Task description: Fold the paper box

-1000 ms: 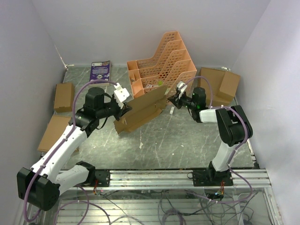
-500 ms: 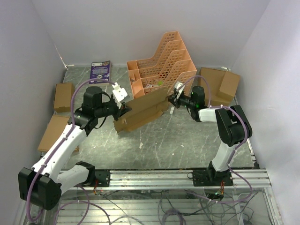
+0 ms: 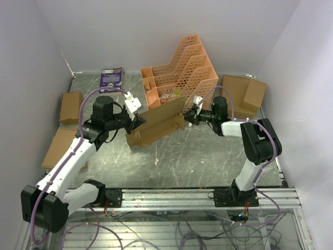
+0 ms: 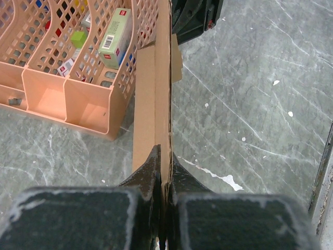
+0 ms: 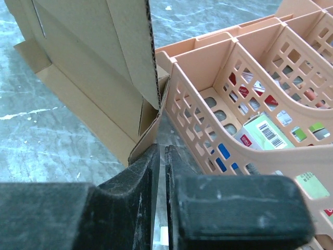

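The paper box (image 3: 158,122) is a brown cardboard sheet held on edge above the table, slanting from lower left to upper right, just in front of the orange rack. My left gripper (image 3: 136,123) is shut on its left end. In the left wrist view the sheet's edge (image 4: 156,104) runs straight out from between the fingers (image 4: 165,156). My right gripper (image 3: 191,116) is at the sheet's right end, jaws shut with nothing between them. In the right wrist view (image 5: 161,151) a bent corner flap of the box (image 5: 88,67) lies against the outside of the left finger.
The orange lattice file rack (image 3: 182,67) stands right behind the sheet, holding small packets (image 5: 263,133). Ready-made cardboard boxes lie at the left (image 3: 70,107) (image 3: 60,146) and back right (image 3: 242,94). A purple booklet (image 3: 111,77) lies at the back left. Walls enclose three sides.
My right gripper has moved a little left and down, onto the sheet's right end. My left gripper and the sheet have stayed where they were.
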Controlling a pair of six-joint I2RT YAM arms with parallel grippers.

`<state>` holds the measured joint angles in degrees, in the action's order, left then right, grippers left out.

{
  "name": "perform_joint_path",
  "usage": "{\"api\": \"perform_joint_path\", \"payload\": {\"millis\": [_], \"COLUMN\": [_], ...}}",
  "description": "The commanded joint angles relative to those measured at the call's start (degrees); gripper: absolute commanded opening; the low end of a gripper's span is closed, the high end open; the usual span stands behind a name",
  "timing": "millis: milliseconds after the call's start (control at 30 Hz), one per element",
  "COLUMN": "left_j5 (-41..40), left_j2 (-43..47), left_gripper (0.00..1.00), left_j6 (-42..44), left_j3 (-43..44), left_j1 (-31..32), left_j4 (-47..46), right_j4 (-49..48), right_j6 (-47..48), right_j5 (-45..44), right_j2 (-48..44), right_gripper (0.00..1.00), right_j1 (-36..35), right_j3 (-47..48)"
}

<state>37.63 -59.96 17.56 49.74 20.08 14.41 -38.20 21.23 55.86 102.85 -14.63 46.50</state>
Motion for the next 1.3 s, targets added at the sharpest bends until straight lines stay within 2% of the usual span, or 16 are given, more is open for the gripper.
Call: {"api": "perform_joint_path", "payload": {"millis": [0, 200, 667, 1033, 1267], "left_j5": [1.41, 1.21, 2.07, 2.53, 2.73], "left_j2": [0.37, 0.77, 0.49, 0.30, 0.22], "left_gripper": [0.07, 0.07, 0.07, 0.07, 0.07], "left_j6": [-0.12, -0.39, -0.34, -0.55, -0.81], "left_j3": [-1.54, -2.08, -2.15, -2.40, -2.50], "left_j1": [-0.30, -0.30, -0.30, -0.30, -0.30], "left_j4": [1.14, 0.88, 0.70, 0.64, 0.55], "right_j4": [2.26, 1.98, 5.32, 2.67, -4.35], "right_j6": [-0.99, -2.42, -0.70, -5.08, -12.94], "right_j5": [2.44, 3.74, 7.12, 4.96, 1.74], "right_j2": [-0.22, -0.33, 0.23, 1.27, 2.08], "right_gripper": [0.12, 0.24, 0.34, 0.35, 0.33], "right_j1": [-0.28, -0.46, -1.74, -2.56, -2.54], "right_j3": [0.98, 0.33, 0.90, 1.25, -0.17]}}
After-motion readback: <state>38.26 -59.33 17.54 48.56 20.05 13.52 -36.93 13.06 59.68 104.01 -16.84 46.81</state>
